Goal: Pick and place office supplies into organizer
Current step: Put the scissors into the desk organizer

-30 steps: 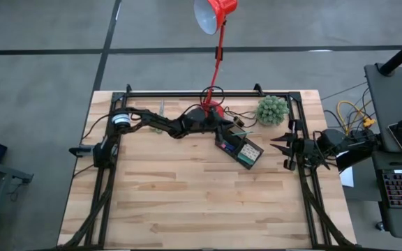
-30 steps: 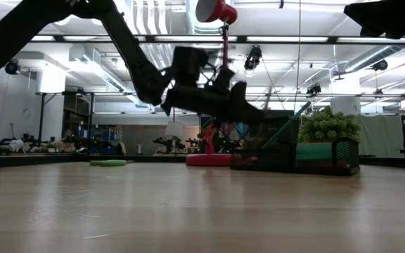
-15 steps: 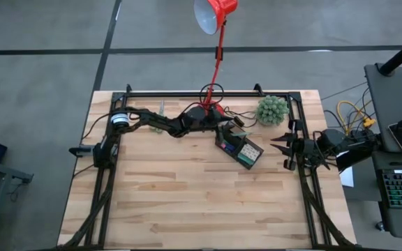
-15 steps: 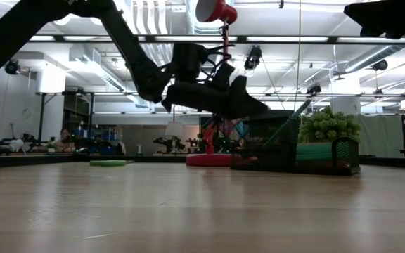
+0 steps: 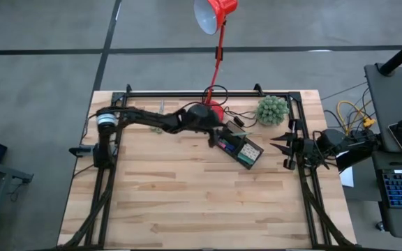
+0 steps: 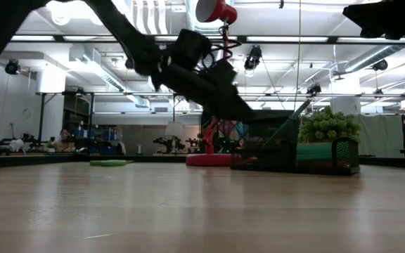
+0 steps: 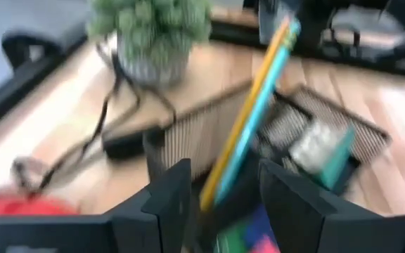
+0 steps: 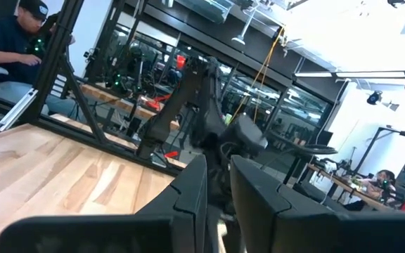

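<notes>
Hovering left tool [image 5: 217, 137] beside organizer [image 5: 243, 150]

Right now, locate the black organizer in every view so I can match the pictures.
High view: organizer, right of table centre, below the green plant.
Low view: organizer, right of centre, plant above it.
Left wrist view: organizer, centre-right, plant beyond it.
Right wrist view: not in it.
Shared landmark: the plant.

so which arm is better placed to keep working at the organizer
Left. The left gripper hangs right at the black organizer, with the yellow pencil and teal pen just past its open fingers. The right gripper waits at the table's right edge, farther from the tray.
</notes>
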You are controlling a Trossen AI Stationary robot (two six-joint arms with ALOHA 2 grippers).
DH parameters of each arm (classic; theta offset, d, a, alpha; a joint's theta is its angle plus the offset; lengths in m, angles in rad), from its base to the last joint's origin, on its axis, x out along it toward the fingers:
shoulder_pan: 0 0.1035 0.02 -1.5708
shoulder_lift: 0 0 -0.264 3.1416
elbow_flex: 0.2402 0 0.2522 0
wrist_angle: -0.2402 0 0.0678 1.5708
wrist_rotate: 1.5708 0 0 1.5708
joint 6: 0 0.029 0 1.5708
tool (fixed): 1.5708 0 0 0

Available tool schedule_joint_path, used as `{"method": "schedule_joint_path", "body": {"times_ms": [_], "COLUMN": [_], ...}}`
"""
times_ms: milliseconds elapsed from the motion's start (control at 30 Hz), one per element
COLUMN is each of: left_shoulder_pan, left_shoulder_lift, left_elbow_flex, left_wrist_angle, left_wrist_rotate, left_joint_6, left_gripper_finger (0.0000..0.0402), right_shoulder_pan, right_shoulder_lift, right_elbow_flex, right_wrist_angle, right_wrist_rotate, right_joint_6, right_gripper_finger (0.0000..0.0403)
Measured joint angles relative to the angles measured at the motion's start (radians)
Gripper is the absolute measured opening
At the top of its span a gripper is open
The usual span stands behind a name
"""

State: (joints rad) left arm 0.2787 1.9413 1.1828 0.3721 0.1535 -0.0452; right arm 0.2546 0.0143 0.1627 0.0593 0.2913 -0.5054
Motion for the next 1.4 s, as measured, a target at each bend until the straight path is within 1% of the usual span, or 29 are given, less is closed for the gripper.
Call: {"method": "schedule_joint_path", "body": {"times_ms": [233,400,500,600,733,833,967,1100,1400], "left_shoulder_pan": [-0.001,-0.005,-0.006,-0.006,-0.006,-0.006,-0.005,0.013,0.110], "left_shoulder_lift": [-0.143,-0.213,-0.239,-0.250,-0.253,-0.253,-0.253,-0.253,-0.254], "left_elbow_flex": [-0.013,-0.015,-0.019,-0.021,-0.027,-0.031,-0.044,-0.075,-0.155], "left_wrist_angle": [-0.451,-0.630,-0.703,-0.800,-0.945,-1.050,-1.096,-1.122,-1.124], "left_wrist_rotate": [-0.010,-0.066,-0.127,-0.225,-0.318,-0.352,-0.355,-0.326,-0.325], "left_joint_6": [-0.012,-0.093,-0.181,-0.299,-0.385,-0.424,-0.443,-0.448,-0.448], "left_gripper_finger": [0.0154,0.0154,0.0154,0.0154,0.0154,0.0154,0.0154,0.0153,0.0152], "right_shoulder_pan": [0.000,0.000,0.000,0.000,0.000,0.000,0.000,0.000,0.000], "right_shoulder_lift": [0.000,0.001,0.000,0.000,0.000,0.000,0.000,0.000,0.000], "right_elbow_flex": [0.000,0.000,0.000,0.000,0.000,0.000,0.000,0.000,0.000], "right_wrist_angle": [-0.001,0.000,0.001,0.000,0.000,0.000,0.001,0.001,0.001], "right_wrist_rotate": [0.000,-0.001,-0.001,-0.001,-0.001,-0.001,-0.001,-0.001,-0.001], "right_joint_6": [0.000,0.000,0.000,-0.001,-0.001,-0.001,0.000,0.004,0.007], "right_gripper_finger": [0.0056,0.0056,0.0056,0.0056,0.0056,0.0056,0.0056,0.0056,0.0056]}}
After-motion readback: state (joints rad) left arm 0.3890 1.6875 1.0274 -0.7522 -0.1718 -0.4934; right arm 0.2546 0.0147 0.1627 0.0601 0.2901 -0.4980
